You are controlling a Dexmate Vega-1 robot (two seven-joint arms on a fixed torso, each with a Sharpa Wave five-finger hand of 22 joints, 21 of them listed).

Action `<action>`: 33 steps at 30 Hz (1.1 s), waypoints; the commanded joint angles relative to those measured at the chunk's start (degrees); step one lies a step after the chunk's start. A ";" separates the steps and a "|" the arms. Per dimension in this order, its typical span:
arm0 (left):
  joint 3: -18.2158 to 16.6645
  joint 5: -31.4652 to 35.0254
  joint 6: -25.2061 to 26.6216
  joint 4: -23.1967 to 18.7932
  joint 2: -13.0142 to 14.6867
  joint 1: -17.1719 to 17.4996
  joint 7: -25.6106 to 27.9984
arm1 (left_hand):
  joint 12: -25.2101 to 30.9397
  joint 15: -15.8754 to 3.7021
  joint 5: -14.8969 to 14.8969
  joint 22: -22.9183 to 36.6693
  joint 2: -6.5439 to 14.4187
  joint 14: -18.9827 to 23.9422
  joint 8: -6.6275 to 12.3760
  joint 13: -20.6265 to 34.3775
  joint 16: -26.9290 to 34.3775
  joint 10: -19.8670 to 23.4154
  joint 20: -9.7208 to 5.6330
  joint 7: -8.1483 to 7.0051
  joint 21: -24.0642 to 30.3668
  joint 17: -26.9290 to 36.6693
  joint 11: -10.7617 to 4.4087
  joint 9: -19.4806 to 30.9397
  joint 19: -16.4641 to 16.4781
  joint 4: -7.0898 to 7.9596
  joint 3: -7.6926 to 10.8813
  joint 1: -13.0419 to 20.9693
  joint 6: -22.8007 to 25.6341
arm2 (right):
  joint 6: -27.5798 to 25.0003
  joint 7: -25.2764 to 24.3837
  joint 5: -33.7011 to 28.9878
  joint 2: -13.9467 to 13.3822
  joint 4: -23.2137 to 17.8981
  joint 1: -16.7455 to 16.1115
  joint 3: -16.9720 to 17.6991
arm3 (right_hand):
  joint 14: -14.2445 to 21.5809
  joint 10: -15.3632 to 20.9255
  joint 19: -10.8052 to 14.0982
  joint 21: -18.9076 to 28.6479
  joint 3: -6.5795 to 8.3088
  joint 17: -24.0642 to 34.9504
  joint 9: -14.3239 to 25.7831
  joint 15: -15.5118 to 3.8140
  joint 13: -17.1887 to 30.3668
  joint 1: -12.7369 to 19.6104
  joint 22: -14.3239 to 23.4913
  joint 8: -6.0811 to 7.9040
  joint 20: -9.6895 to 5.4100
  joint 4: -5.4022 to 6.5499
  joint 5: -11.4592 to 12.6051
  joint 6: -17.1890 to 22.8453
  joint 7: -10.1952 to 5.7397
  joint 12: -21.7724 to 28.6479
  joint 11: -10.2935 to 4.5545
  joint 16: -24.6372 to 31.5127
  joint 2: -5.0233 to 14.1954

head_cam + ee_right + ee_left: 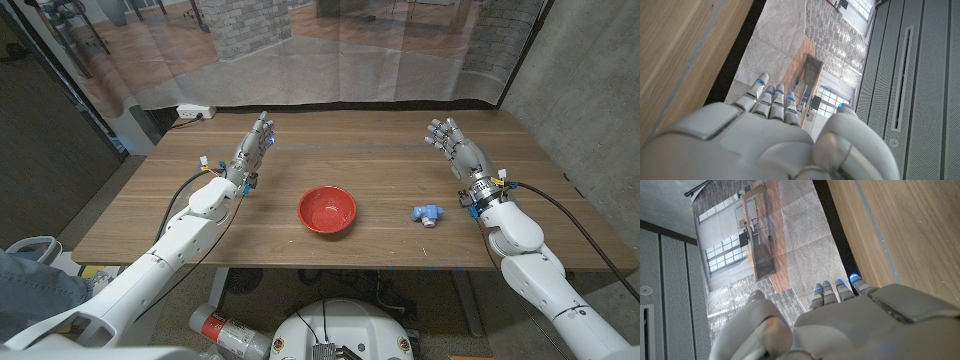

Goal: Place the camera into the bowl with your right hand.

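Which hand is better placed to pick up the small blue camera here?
The right hand. The camera lies on the robot's right side of the red bowl, close to the right forearm. The left hand is beyond the bowl. Both hold nothing.

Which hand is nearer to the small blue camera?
Right. The right hand is just beyond the camera; the left hand is far across the bowl.

Red round bowl sits upright near table centre, open side up, nothing inside. Small blue camera lies on the wood to the bowl's right, near but apart from it; possibly tipped on its side, too small to confirm.
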 commanded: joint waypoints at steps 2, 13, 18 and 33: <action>-0.32 -0.69 -0.23 -0.07 -0.15 0.31 -0.14 | 0.23 -0.07 -0.05 0.26 0.16 0.06 0.27 0.24 -0.04 0.34 -1.99 0.03 -0.22 0.22 0.00 0.32 -1.47 0.21 -0.47 0.36 0.29 | 0.97 0.42 -0.77 -0.17 -0.65 -1.33 -0.01 | 0.51 0.25 0.65 -0.22 0.02 0.21 -0.01 0.11 -0.04 0.67 0.26 0.63 -2.02 -0.31 -0.16 0.60 -0.09 0.08 -0.17 -0.13 -0.07; -0.46 -0.48 -0.17 -0.45 0.21 0.47 0.04 | 0.17 -0.04 -0.13 0.27 0.28 0.16 0.24 0.25 -0.10 0.45 -1.96 0.29 -0.54 0.22 0.17 0.31 -1.38 0.20 -0.60 0.46 0.53 | 2.04 -0.04 -2.56 -0.53 -1.06 -2.61 0.16 | 0.64 0.28 0.76 -0.47 -0.02 0.22 -0.01 -0.02 -0.04 0.67 0.27 0.65 -1.93 -0.38 -0.23 0.74 -0.12 0.05 -0.28 -0.12 -0.05; -0.51 -0.53 -0.32 -0.35 0.26 0.55 -0.10 | 0.14 0.08 -0.16 0.27 0.32 0.14 0.26 0.25 -0.13 0.47 -1.95 0.40 -0.65 0.23 0.20 0.31 -1.32 0.20 -0.65 0.49 0.69 | 2.22 -0.66 -3.73 -0.69 -1.48 -3.19 0.28 | 0.67 0.30 0.79 -0.63 -0.05 0.22 -0.01 -0.12 -0.04 0.68 0.27 0.65 -1.91 -0.43 -0.27 0.78 -0.26 0.03 -0.41 -0.14 -0.06; -0.59 -0.71 -0.52 -0.12 0.33 0.44 -0.54 | 0.13 0.08 -0.24 0.29 0.44 0.31 0.21 0.26 -0.16 0.68 -1.87 0.42 -1.00 0.23 0.08 0.31 -1.21 0.21 -0.81 0.56 0.88 | 3.18 -2.34 -6.54 -1.02 -2.80 -5.28 1.15 | 0.80 0.40 0.95 -1.02 -0.13 0.21 -0.01 -0.21 -0.04 0.75 0.28 0.68 -1.98 -0.59 -0.33 0.99 -0.57 0.01 -0.42 -0.16 -0.12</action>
